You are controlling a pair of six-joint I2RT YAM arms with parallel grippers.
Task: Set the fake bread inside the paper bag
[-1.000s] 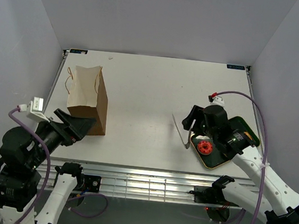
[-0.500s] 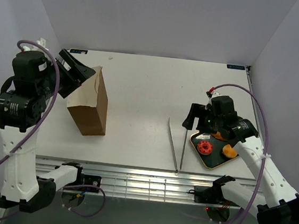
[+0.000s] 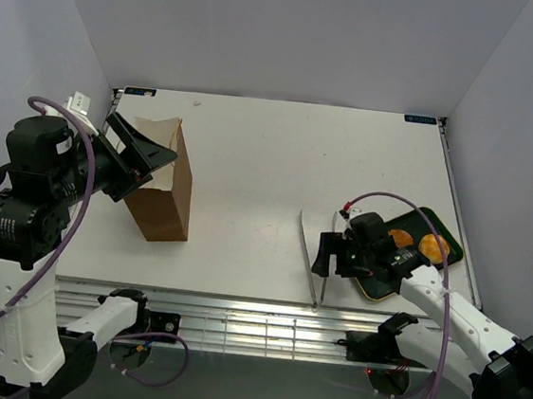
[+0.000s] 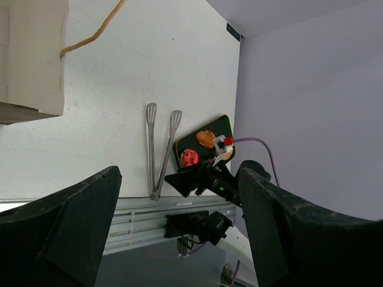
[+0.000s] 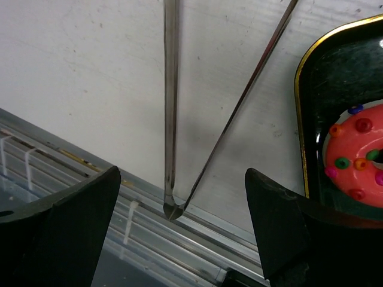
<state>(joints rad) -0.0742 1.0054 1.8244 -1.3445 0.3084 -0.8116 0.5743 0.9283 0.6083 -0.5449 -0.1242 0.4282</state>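
The fake bread [image 3: 399, 238] is not yet bagged: golden buns [image 3: 433, 246] and a red-frosted donut [image 5: 358, 156] are seen on the dark green tray [image 5: 301, 107] at approx 4 o'clock on the table [image 3: 271, 152]. The paper bag [image 3: 163, 203] is stood at approx 9 o'clock, well apart from the tray. Metal tongs [image 5: 171, 89] are laid flat just beside the tray, at its 9 o'clock, w/ the hinge end toward 6 o'clock, near the table edge.

The right claw [image 5: 182, 179] is spread wide, nothing pinched, and is hung over the tongs near their hinge end. The left claw [image 3: 147, 154] is also spread, w/ nothing between its fingers, and is held clear above the bag's top rim. Contact w/ the paper isn't made.

Step in hand, as judged: tongs to be picked up by the right claw. To be done well, both tong arms should be taken between the fingers, a bit toward 12 o'clock of the hinge, so the tips can be squeezed. Thin flat metal is likely to slip, so the closing should be slow & square. The tray rim at 3 o'clock shouldn't be knocked. The bag mouth should be held wide by the left claw w/o tipping the bag.
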